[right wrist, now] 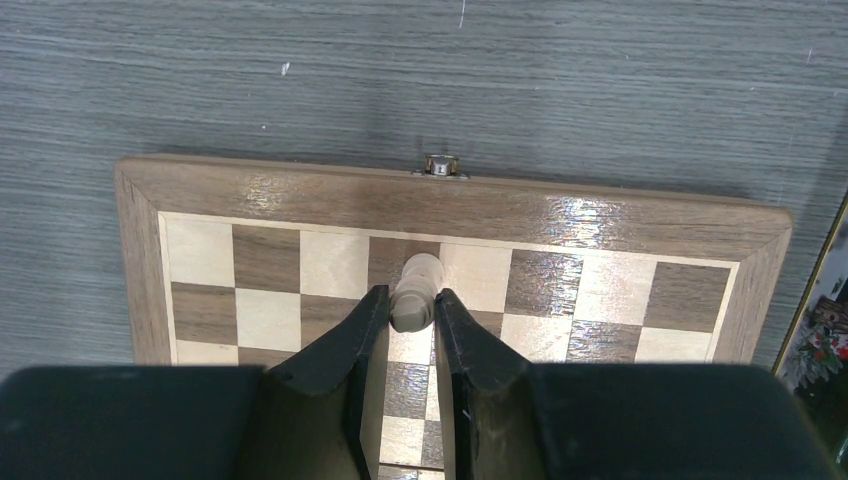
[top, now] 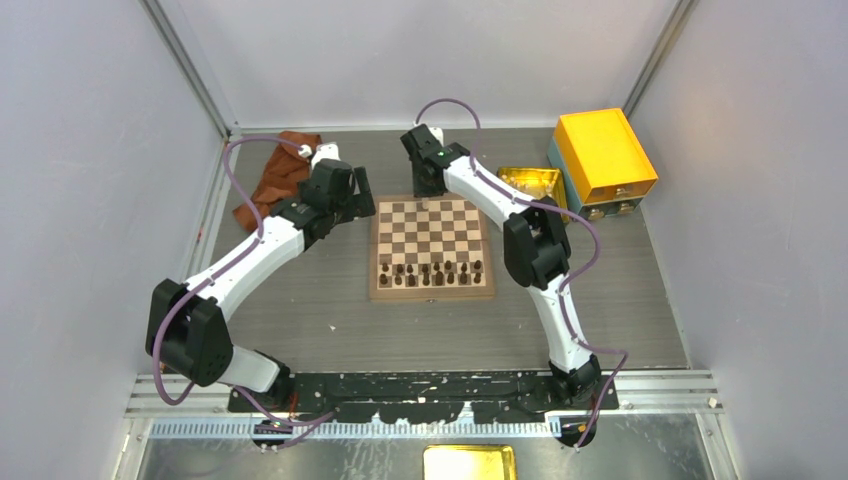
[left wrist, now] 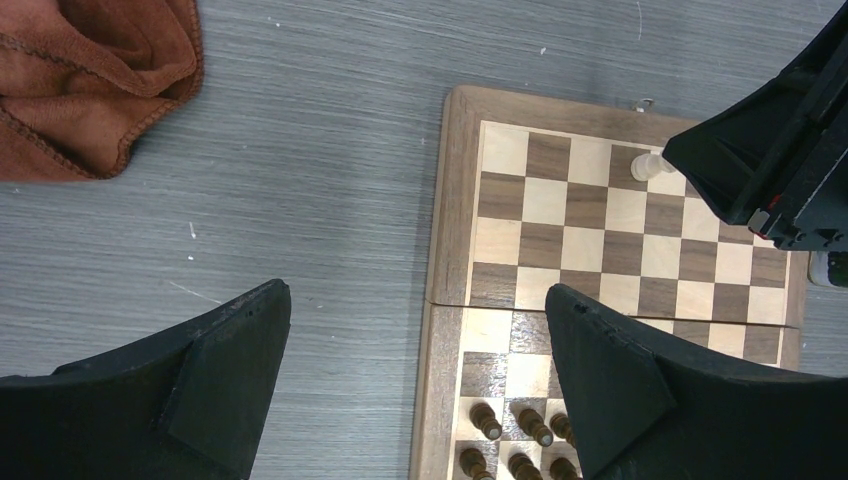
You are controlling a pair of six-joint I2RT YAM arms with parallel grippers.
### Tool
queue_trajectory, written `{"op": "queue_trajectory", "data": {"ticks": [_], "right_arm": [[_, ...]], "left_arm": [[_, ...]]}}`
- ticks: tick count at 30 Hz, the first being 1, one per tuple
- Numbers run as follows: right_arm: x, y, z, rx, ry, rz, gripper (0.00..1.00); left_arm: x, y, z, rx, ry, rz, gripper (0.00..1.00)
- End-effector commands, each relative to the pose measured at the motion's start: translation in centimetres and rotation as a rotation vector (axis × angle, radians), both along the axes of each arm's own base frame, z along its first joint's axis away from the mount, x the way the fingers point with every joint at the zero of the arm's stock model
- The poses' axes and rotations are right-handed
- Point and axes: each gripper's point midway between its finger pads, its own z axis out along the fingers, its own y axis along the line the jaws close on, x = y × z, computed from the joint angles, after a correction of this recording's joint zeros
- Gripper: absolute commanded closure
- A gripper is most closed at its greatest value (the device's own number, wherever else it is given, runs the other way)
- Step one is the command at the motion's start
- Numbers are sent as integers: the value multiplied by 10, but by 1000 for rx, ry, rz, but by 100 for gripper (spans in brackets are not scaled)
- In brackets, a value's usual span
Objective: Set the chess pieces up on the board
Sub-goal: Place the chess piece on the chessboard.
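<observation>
The board [top: 432, 294] lies at the table's middle, with dark chessmen [top: 430, 272] in its two near rows. My right gripper [top: 428, 196] hangs over the board's far row, shut on one pale cream chess piece [right wrist: 421, 270]. The piece's top sits between the fingertips of the right gripper [right wrist: 411, 292], and its base points at a dark square of the far row; whether it touches the square I cannot tell. The same piece [left wrist: 648, 166] shows in the left wrist view. My left gripper [left wrist: 417, 290] stands open and empty over the board's left border [left wrist: 447, 330].
A brown cloth [top: 275, 180] lies at the far left of the table. A shallow golden tray [top: 530, 183] and an orange-yellow box [top: 603, 155] stand to the right of the board. A small metal latch [right wrist: 440, 166] sits on the board's far edge.
</observation>
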Motion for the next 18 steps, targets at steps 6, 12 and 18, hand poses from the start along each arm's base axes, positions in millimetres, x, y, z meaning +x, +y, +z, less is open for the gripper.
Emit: {"op": "queue_trajectory", "data": {"ticks": [6, 12, 18], "right_arm": [[4, -11, 29, 21, -59, -18, 99], [5, -15, 29, 24, -59, -23, 99], [7, -23, 31, 28, -65, -37, 99]], "left_arm": [[9, -2, 18, -36, -66, 14, 0], [10, -3, 17, -42, -64, 14, 0], [10, -3, 16, -40, -60, 15, 0]]}}
